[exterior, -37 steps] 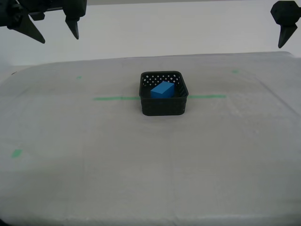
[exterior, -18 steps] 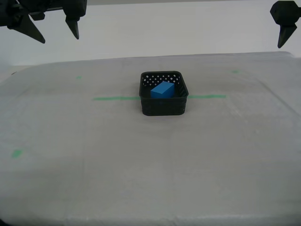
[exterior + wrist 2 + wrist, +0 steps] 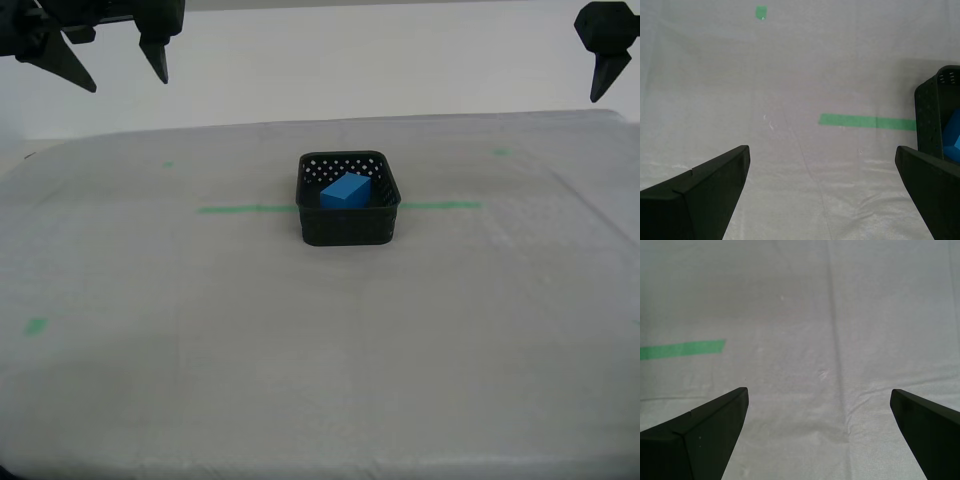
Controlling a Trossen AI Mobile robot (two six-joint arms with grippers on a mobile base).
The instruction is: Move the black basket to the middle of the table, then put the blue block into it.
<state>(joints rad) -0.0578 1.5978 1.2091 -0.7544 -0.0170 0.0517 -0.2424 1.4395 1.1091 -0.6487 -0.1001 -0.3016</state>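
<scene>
Across the whole exterior view spreads the table [image 3: 200, 380], whitish-grey cloth with a long green tape line [image 3: 245, 209] running from about nine o'clock to three o'clock through its middle, and small green tape bits, one [image 3: 36, 325] near eight o'clock.

Next in size, the black basket [image 3: 348, 230] stands upright at the centre of the table, right on the tape line, which shows on both sides of it. Its perforated wall [image 3: 930, 120] also appears in the second wrist view.

Both arms are raised clear. My second gripper [image 3: 822, 192] has its jaws wide apart over bare cloth, with the basket off to one side of them. My first gripper [image 3: 817, 432] likewise has its jaws spread with nothing between them, the end of the tape line nearby.

Smallest, the blue block [image 3: 346, 190] lies inside the basket, toward the near side.

Judging by this, both steps look finished; the next move calls only for keeping the arms clear, no further grasp.
</scene>
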